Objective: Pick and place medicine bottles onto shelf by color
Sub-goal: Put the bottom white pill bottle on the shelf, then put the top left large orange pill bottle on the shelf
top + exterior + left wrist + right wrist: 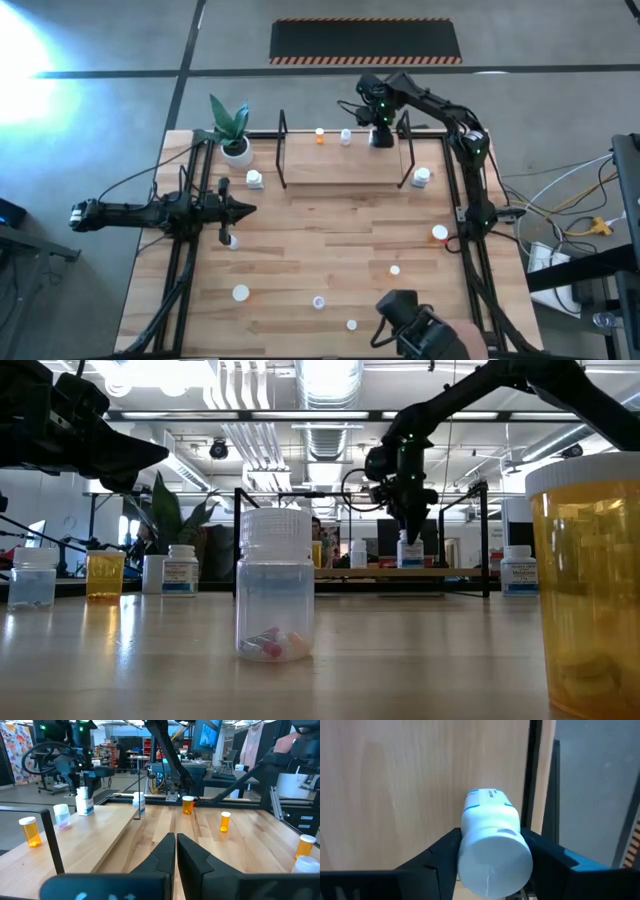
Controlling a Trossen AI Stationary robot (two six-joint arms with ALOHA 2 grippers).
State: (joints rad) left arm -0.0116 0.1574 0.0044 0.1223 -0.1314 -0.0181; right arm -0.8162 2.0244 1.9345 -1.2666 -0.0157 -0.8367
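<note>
My right gripper [490, 852] brackets the white bottle [492, 845] standing on the shelf [340, 165] at twelve o'clock, grip state indeterminate; left gripper [176, 852], pressed together, waits at nine.

White bottle [492, 847] with blue-banded label — pale wooden shelf [410, 785], black-framed.

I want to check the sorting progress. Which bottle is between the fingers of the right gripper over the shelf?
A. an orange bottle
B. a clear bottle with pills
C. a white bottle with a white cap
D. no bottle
C: the right wrist view shows the right gripper around a white bottle, over the shelf.
</note>
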